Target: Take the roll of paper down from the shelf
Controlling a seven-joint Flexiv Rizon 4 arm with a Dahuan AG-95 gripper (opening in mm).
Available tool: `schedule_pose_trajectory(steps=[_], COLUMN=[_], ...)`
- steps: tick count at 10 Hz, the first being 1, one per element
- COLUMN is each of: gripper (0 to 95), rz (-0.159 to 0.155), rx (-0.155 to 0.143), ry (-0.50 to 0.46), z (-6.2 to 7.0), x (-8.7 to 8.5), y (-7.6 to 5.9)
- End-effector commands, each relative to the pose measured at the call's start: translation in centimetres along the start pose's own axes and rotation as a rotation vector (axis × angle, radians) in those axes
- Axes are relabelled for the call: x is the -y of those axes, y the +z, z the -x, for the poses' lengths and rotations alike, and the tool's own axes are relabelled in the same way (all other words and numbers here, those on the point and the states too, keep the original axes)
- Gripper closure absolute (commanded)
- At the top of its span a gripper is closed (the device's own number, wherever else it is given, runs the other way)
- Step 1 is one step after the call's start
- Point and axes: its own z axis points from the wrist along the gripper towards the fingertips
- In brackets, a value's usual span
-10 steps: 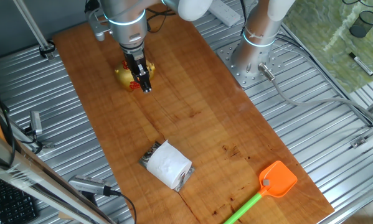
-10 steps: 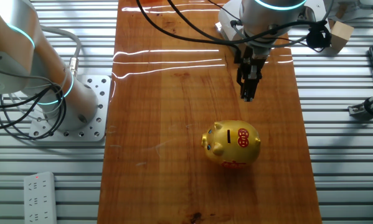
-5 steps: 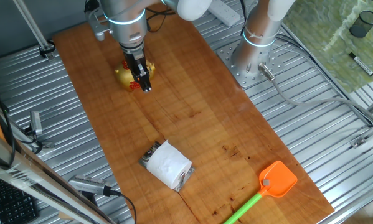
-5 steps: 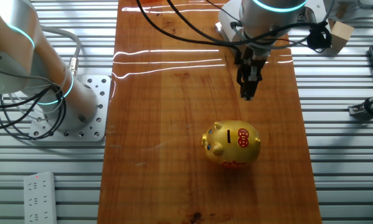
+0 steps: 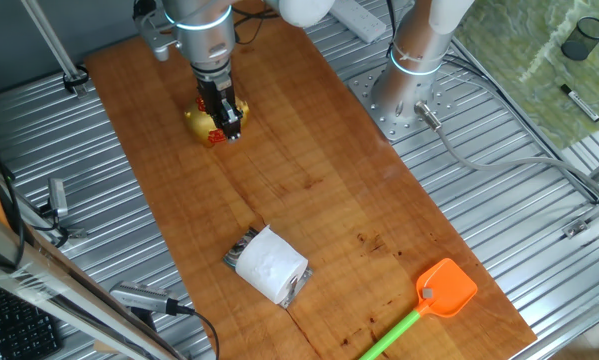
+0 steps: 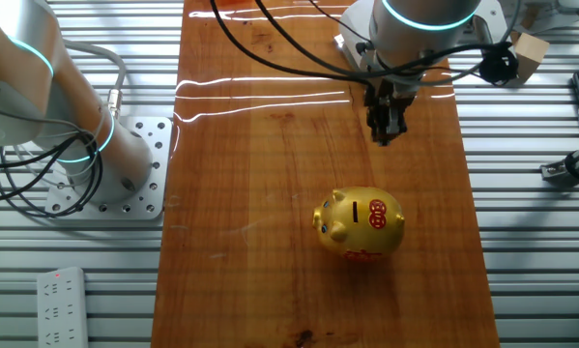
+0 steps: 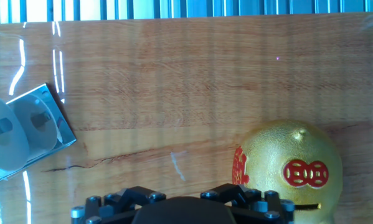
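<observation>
The white roll of paper (image 5: 270, 264) lies on its side on the low metal shelf (image 5: 241, 247), near the front end of the wooden board. In the hand view the roll (image 7: 9, 132) and the shelf (image 7: 63, 127) show at the left edge; the other fixed view does not show them. My gripper (image 5: 228, 131) hangs far from them at the board's back end, right beside the golden piggy bank (image 5: 200, 122). Its fingers are about half open, holding nothing. In the other fixed view the gripper (image 6: 386, 135) hovers just beyond the piggy bank (image 6: 360, 223).
The wooden board (image 5: 319, 175) lies on a ribbed metal table. An orange toy shovel (image 5: 445, 289) rests at the board's front right corner. A second arm's base (image 5: 407, 92) stands to the right of the board. The piggy bank (image 7: 289, 169) fills the hand view's lower right.
The gripper has stayed about where it was over the piggy bank's side. The roll, the shelf and the piggy bank have not moved.
</observation>
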Motion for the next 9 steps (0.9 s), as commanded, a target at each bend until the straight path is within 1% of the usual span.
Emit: schedule_pose_trajectory(steps=[1,4,8,9], gripper=[95.0,95.0,95.0,95.0], rz=[-0.001,-0.002,-0.021,-0.020], rx=[0.000,0.000,-0.004,-0.005], ry=[0.003,-0.001,0.005,0.006], z=[0.00,-0.01,-0.03,-0.04], x=[-0.03,-0.06,-0.09,-0.10], y=[0.00,-0.04,-0.09,-0.11])
